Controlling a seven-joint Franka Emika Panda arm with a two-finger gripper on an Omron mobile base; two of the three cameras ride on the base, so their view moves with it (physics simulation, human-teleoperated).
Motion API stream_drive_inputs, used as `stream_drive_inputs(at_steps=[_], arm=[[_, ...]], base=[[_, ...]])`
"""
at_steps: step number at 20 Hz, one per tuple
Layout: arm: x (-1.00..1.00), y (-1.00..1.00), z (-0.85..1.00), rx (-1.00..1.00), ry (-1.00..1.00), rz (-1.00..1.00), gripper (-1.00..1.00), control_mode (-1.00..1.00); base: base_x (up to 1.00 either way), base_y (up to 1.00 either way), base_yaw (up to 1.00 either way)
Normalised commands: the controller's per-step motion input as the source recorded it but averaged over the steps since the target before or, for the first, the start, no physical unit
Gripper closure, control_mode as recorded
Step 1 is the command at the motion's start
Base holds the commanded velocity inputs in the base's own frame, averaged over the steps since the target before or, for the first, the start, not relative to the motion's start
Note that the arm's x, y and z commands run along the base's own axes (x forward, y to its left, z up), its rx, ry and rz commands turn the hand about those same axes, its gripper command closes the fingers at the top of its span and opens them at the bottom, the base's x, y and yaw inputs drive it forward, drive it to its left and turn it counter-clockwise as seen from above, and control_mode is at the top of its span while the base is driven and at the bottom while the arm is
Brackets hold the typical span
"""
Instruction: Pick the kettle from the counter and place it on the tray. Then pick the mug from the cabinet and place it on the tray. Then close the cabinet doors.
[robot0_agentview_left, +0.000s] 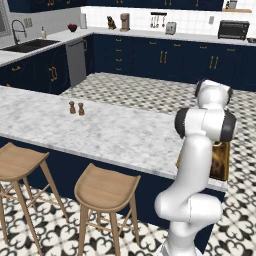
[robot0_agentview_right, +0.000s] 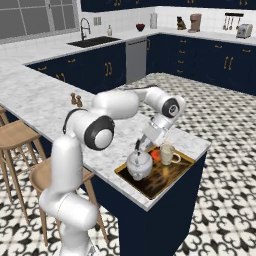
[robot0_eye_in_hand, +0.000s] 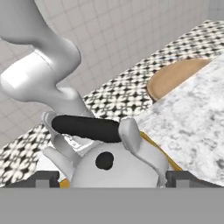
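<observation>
The kettle (robot0_agentview_right: 139, 164) sits upright on the tray (robot0_agentview_right: 172, 179), at the end of the marble counter (robot0_agentview_right: 40, 100). The mug (robot0_agentview_right: 166, 154) stands on the tray too, just beside the kettle, on the side away from the arm's base. The gripper (robot0_agentview_right: 141, 146) hangs tilted at the kettle's far side from the arm's base, with the black handle (robot0_eye_in_hand: 87, 127) in front of its fingers. In the hand view the two finger tips (robot0_eye_in_hand: 43, 178) stand far apart, one on each side of the kettle's body, and they do not squeeze anything. So the gripper is wide open and holds nothing. It looks like the kettle has been set down. The black handle runs across the top of the kettle like a bar, and in the hand view this bar lies sideways, from one finger tip toward the other. I cannot tell for sure which way the spout points. The mug's loop handle points to the right in the right base view, away from the kettle. Both things seem to be on the tray, so I think the cabinet doors are what is left. To get clear, the gripper should back away along its own slant, because the handle bar is in front of it.
</observation>
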Motion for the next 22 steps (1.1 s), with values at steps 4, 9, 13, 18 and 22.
stream_drive_inputs(at_steps=[4, 9, 13, 18, 22], arm=[[-0.24, 0.00, 0.69, 0.00, 0.00, -0.03, -1.00, -1.00], [-0.34, 0.00, 0.69, 0.00, 0.00, -0.09, -1.00, -1.00], [-0.50, 0.00, 0.57, 0.00, 0.02, -0.15, -1.00, -1.00], [-0.48, 0.18, 0.58, 0.00, 0.07, -0.28, -1.00, -1.00], [-0.42, 0.55, 0.64, 0.00, 0.07, -0.39, -1.00, -1.00]], base=[[0.00, 0.00, 0.00], [0.00, 0.00, 0.00], [0.00, 0.00, 0.00], [0.00, 0.00, 0.00], [0.00, 0.00, 0.00]])
